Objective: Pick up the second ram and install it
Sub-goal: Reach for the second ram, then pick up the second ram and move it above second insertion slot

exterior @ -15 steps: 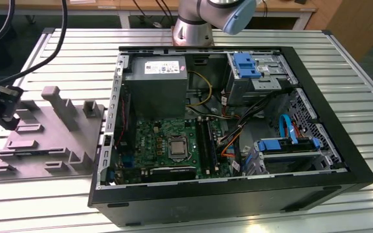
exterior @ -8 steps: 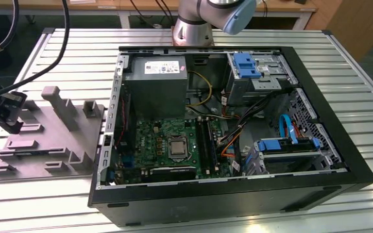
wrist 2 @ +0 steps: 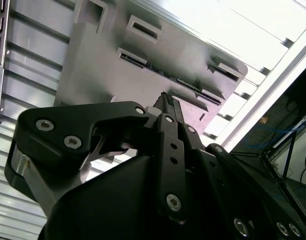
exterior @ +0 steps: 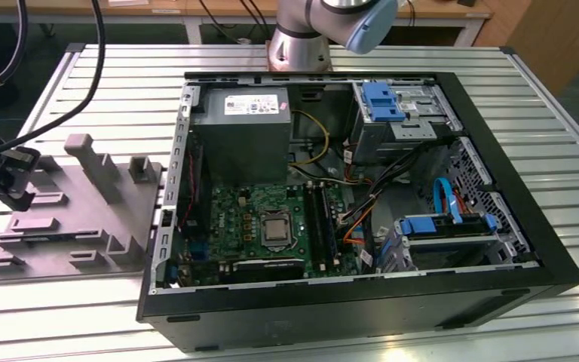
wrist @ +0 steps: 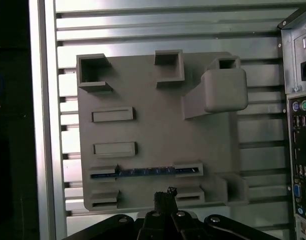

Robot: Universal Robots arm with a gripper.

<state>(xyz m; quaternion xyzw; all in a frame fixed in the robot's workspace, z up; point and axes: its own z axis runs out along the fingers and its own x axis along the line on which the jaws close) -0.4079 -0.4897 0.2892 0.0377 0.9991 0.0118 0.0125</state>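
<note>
- Exterior view: the gripper hangs over the grey tray, well apart from the open computer case. I judge this to be the pick-up step.
- Second wrist view: the fingers are pressed together and hold nothing. The second ram sits in a tray slot just beyond the tips.
- First wrist view: the second ram stands on edge just ahead of the tips. Grasping it calls for parting the fingers astride it.

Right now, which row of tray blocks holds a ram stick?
The second row in from the edge of the grey tray nearest the gripper: the second ram, a blue-green strip, spans its two end blocks. Other rows show bare grey.
</note>
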